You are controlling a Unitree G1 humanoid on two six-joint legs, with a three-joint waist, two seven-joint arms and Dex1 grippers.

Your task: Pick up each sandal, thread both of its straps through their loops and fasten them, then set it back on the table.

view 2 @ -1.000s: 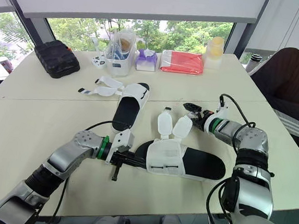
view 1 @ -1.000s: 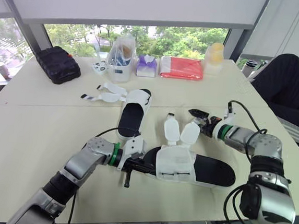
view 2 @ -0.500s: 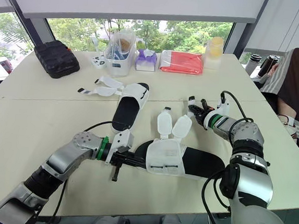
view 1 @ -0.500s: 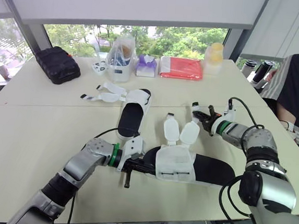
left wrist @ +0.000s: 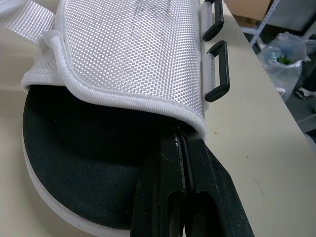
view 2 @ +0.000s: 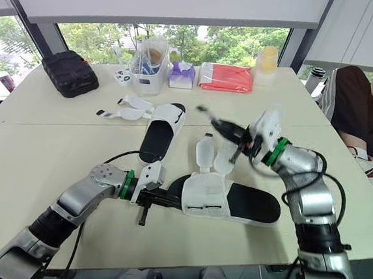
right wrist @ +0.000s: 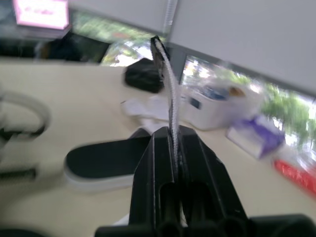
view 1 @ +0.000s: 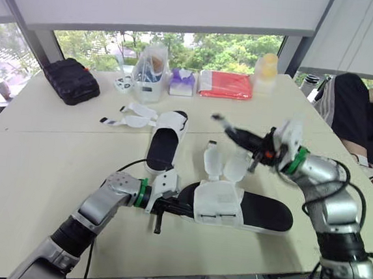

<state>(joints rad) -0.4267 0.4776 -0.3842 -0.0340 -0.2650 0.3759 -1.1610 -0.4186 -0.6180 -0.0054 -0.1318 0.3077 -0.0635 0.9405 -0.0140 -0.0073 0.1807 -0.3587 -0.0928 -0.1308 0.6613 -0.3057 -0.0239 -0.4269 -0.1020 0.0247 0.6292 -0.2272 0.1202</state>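
Note:
The near sandal (view 1: 223,205), black sole with a white upper, lies across the table's front. Its two white strap flaps (view 1: 213,161) stand loose behind the upper. My left gripper (view 1: 175,207) is shut, and its fingertips (left wrist: 180,143) are tucked under the rim of the upper at the sandal's left end. Raised above those flaps, my right gripper (view 1: 236,133) is shut on a narrow strap end (right wrist: 169,89) with a black tip. The second sandal (view 1: 167,138) lies farther back, with its straps (view 1: 133,116) spread open to its left.
Along the window edge of the table (view 1: 34,165) stand a black pouch (view 1: 72,80), a clear plastic bag over a tub (view 1: 150,74), a purple pack (view 1: 182,82), a red packet (view 1: 226,84) and a yellow-topped jar (view 1: 266,67). A person (view 1: 352,108) sits at the right.
My right gripper went from open to shut on the strap end, then rose and swung left over the near sandal. The person at the right shifted. My left arm has not moved.

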